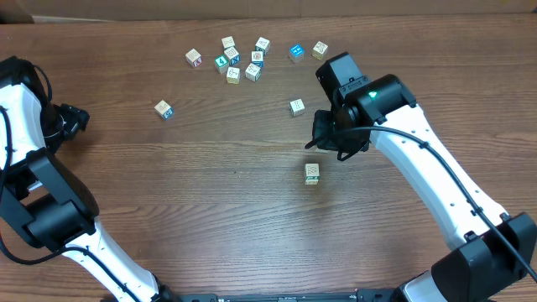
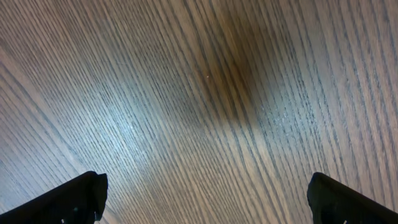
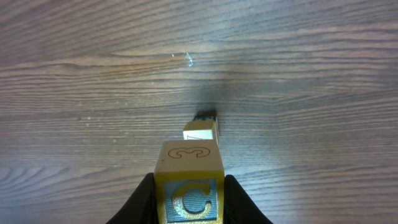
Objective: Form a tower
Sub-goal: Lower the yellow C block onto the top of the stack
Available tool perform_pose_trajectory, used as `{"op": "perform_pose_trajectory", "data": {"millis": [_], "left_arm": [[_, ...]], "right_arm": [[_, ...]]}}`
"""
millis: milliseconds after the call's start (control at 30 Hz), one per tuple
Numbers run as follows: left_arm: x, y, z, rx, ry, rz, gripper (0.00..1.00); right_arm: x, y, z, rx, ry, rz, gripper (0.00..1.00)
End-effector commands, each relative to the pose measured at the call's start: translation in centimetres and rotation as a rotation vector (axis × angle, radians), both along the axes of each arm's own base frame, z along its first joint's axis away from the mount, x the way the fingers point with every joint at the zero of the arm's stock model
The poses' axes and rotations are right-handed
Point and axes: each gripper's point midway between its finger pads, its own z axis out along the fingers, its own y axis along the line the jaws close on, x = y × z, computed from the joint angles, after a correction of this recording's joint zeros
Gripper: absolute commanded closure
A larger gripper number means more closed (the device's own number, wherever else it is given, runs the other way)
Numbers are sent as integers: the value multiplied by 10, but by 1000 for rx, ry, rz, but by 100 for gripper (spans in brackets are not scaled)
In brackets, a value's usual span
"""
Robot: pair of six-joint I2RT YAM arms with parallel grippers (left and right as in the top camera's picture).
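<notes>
My right gripper [image 3: 189, 202] is clenched on a yellow cube [image 3: 188, 163] with letter C. The tower [image 1: 312, 174], narrow, pale, cream on top, stands at 6 o'clock of it from above. My left gripper [image 2: 205, 199] is released.

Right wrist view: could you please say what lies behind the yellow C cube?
Only part of the pale wooden tower shows on the brown wooden table; the yellow cube in the right gripper hides the rest.

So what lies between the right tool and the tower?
Only bare table, in the overhead view, between the right tool, shut on a lettered cube, and the tower.
</notes>
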Motion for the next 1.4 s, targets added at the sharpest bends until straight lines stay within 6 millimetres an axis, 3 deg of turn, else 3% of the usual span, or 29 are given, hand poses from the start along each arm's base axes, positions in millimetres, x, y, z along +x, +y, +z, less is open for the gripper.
{"op": "perform_pose_trajectory", "data": {"millis": [0,367,1133,1367], "left_arm": [[5,0,1,12,0,-28,0],[5,0,1,12,0,-28,0],[5,0,1,12,0,-28,0],[5,0,1,12,0,-28,0]], "right_arm": [[-5,5,-13,-6,13,11,96],[-16,8,-39,-72,16,54,96],[-15,16,-50,-107,-3,86,96],[-22,11,-64,-121,21,86,96]]}}
